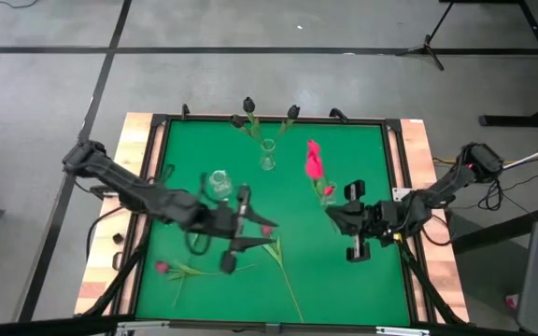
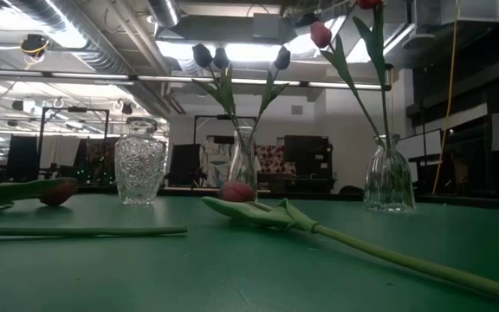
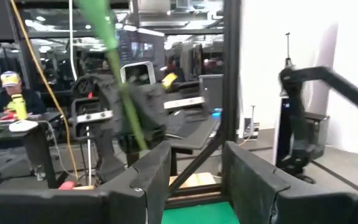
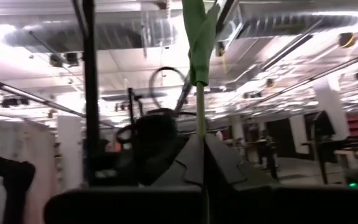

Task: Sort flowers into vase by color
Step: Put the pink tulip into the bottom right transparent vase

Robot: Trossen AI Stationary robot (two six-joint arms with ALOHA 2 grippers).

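**Tulips, three glass vases, and one stem pinched**

A green felt-like mat [image 1: 344, 271] covers the table, framed by a dark rail and pale wooden edges. Three clear glass vases stand on it: a squat cut-crystal jar with a faceted, sparkling surface [image 2: 140, 165], a slim smooth vase at the far middle [image 2: 243, 159], and a fluted bell-shaped vase on the right [image 2: 389, 174]. The slim vase holds three near-black tulips [image 2: 219, 59] on thin green stems. The bell-shaped vase holds pink-red tulips [image 2: 320, 35] that rise tall above it.

Loose tulips lie flat on the mat: one with a dull red head and long leaf-wrapped stem [image 2: 237, 191] near the middle, and another pink-red one at the near left [image 1: 162, 268].

The left gripper [image 1: 247, 224] hovers high above the table, its padded dark fingers [image 3: 154, 171] standing partly apart with a gap between them; a green stem [image 3: 120, 74] crosses in front, but I cannot tell whether they touch it.

The right gripper [image 1: 336, 214] is held high above the table, its fingers [image 4: 222, 165] pressed together on a slim green stem with a folded leaf [image 4: 199, 43].
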